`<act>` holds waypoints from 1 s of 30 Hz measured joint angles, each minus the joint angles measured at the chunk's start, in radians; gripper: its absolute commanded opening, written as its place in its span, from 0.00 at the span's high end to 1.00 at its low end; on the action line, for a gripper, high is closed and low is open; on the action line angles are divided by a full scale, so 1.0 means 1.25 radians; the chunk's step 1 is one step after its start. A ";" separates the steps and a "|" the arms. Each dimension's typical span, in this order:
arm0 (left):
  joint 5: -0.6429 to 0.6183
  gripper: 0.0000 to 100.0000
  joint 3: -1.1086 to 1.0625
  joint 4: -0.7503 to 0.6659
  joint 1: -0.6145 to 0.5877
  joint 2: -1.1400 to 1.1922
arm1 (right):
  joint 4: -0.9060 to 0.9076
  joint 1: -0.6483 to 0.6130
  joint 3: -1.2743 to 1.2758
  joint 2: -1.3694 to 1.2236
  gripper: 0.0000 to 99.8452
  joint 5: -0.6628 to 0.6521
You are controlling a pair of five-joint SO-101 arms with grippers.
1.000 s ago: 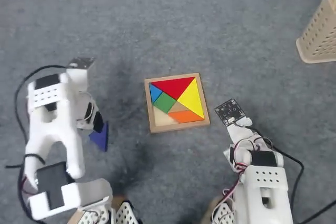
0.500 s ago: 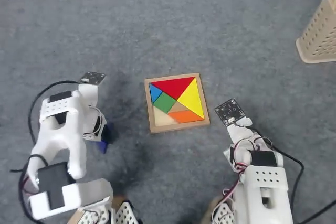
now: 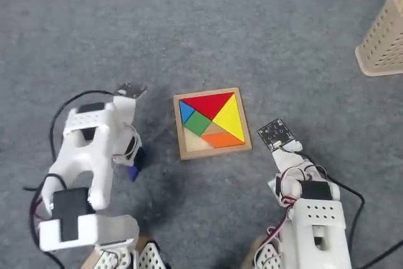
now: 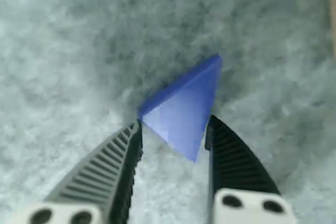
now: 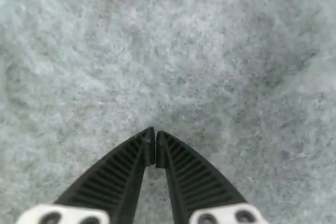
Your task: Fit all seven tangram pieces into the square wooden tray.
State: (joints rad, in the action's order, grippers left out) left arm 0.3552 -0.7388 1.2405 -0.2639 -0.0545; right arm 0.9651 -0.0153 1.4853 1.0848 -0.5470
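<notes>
One end effector (image 4: 174,123) around blue triangle (image 4: 185,97)

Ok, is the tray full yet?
Not full: the tray has a bare pale patch in one corner, and the blue triangle is outside it, between the left gripper's open jaws.

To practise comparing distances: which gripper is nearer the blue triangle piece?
Left. The left gripper is open around the blue triangle; the right gripper sits shut above the carpet, on the other side of the wooden tray.
</notes>
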 measured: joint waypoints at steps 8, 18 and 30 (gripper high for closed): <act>-0.004 0.81 0.216 0.163 -0.018 0.023 | 0.000 0.000 0.000 0.000 0.99 0.000; 0.023 0.81 0.238 0.117 -0.014 0.233 | 0.000 0.000 0.000 0.000 0.99 0.000; -0.002 0.95 0.245 0.106 0.016 0.271 | 0.000 0.000 0.000 0.000 0.99 0.000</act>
State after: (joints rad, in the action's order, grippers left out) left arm 0.3521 -0.4319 1.3725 -0.2440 0.2846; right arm 0.9651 -0.0153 1.4853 1.0848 -0.5470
